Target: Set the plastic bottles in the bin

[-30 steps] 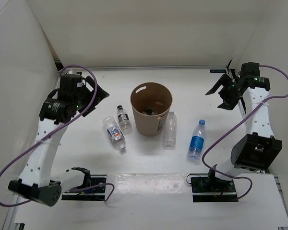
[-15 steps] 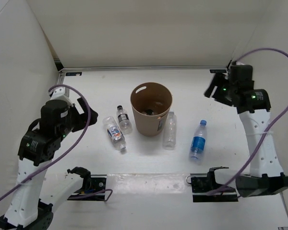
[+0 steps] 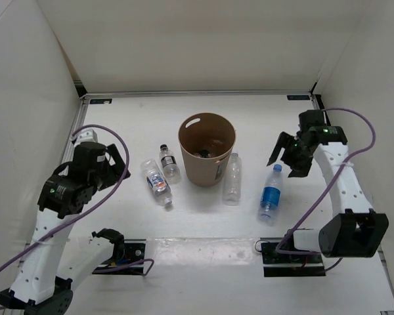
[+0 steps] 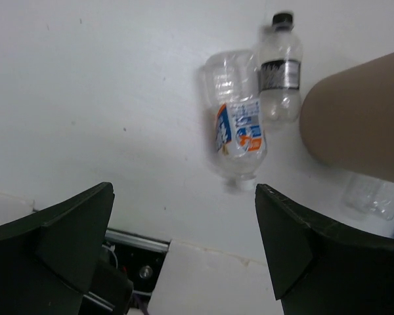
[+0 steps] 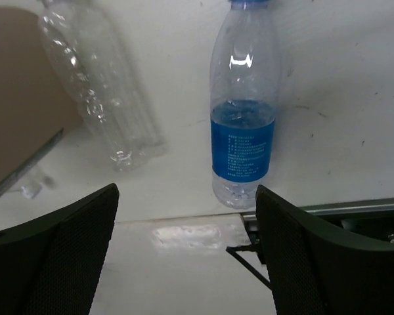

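Four plastic bottles lie on their sides on the table (image 3: 203,105), two on each side of the one bin (image 3: 198,169), which stands upright between the pairs with something dark and unclear at its bottom. The black-capped bottle (image 3: 169,164) and the white-labelled bottle (image 3: 157,183) lie side by side just left of the bin. The plain bottle (image 3: 232,178) lies just beside its right wall and the blue-labelled bottle (image 3: 270,192) further right. The left gripper (image 3: 120,164) hangs left of the white-labelled bottle, and the right gripper (image 3: 285,159) hangs above the blue cap, both with fingers spread and holding nothing.
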Controlling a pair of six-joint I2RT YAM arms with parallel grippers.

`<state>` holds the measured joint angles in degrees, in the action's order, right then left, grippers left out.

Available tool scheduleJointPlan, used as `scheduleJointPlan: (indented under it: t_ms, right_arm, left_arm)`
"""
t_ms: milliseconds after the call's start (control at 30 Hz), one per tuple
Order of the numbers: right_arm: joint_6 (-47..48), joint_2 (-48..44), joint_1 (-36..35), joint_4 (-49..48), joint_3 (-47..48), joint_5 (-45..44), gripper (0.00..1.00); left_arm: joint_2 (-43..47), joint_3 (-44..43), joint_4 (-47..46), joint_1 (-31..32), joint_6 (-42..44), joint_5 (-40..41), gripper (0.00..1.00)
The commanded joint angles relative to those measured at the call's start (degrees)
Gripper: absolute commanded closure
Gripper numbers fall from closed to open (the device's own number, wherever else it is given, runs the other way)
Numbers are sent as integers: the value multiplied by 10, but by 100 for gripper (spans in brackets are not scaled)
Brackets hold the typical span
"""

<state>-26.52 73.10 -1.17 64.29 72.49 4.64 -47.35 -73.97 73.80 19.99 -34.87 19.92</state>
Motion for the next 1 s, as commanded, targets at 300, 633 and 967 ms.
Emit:
scheduleJointPlan:
  t_ms: [300, 633, 967]
  right_arm:
    - [-40, 147, -54, 35, -45, -21, 10]
    - [-42, 252, 6, -14, -69, 43, 10]
    - [-35, 385, -49, 38, 19, 32, 19]
  left_arm:
    - [-3, 32, -22, 1, -16, -75, 0]
    - [10, 37, -12, 0, 3, -65, 0]
    - [5, 33, -9, 0, 10, -43, 0]
